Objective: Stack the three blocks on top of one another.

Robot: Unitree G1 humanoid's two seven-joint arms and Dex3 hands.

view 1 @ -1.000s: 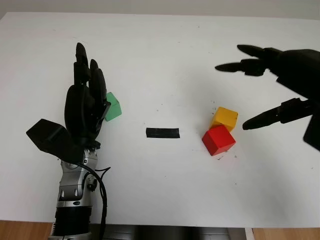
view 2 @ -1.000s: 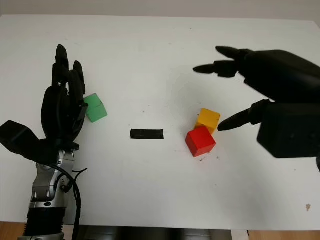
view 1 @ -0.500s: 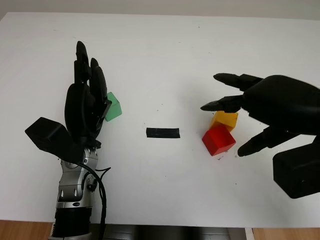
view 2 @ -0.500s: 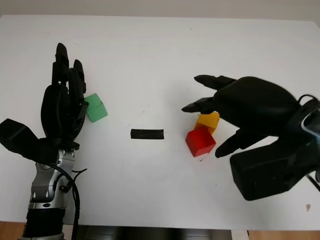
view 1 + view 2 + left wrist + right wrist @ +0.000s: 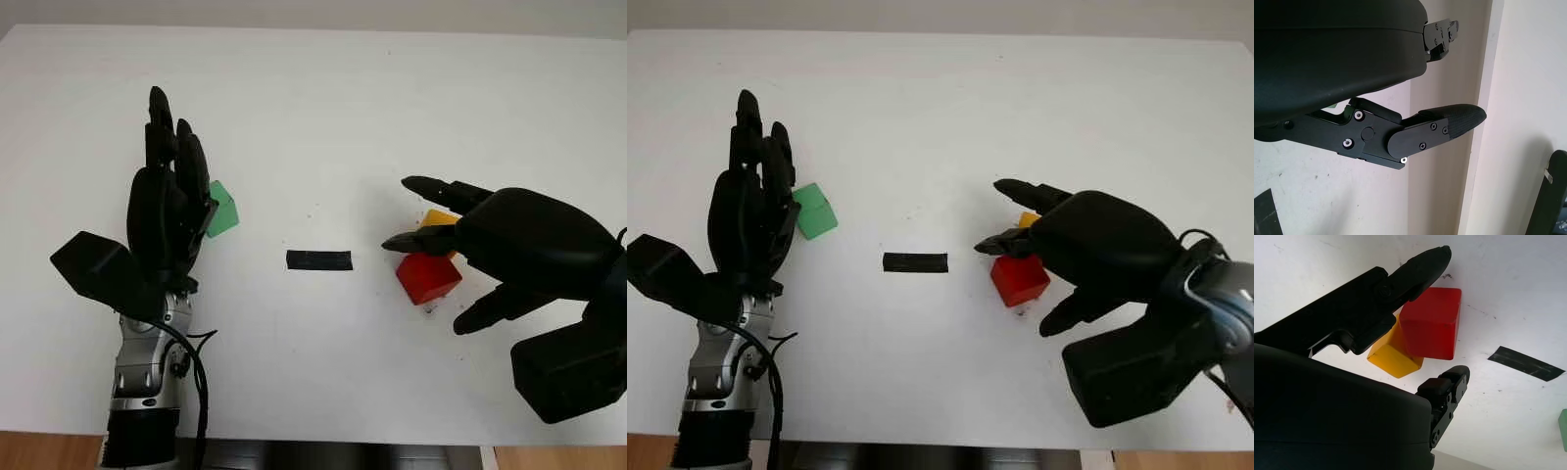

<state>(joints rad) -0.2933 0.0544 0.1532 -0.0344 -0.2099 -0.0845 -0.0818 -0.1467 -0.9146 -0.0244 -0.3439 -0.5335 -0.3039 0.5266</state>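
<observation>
White table (image 5: 323, 108) fills the head views: red block (image 5: 428, 277) touches yellow block (image 5: 438, 218) right of centre under the open right hand (image 5: 509, 245); green block (image 5: 221, 209) sits centre-left beside the open left hand (image 5: 168, 211). Right wrist view: fingers (image 5: 1420, 264) bracket both blocks, seemingly without contact.

A white worktop (image 5: 313, 88) spans the scene. A short strip of black tape (image 5: 318, 260) lies flat near the middle of the worktop, its long side running across. Small dark specks dot the worktop right of the tape.

yellow block (image 5: 439, 218) mostly hidden (right hand (image 5: 509, 245))
</observation>
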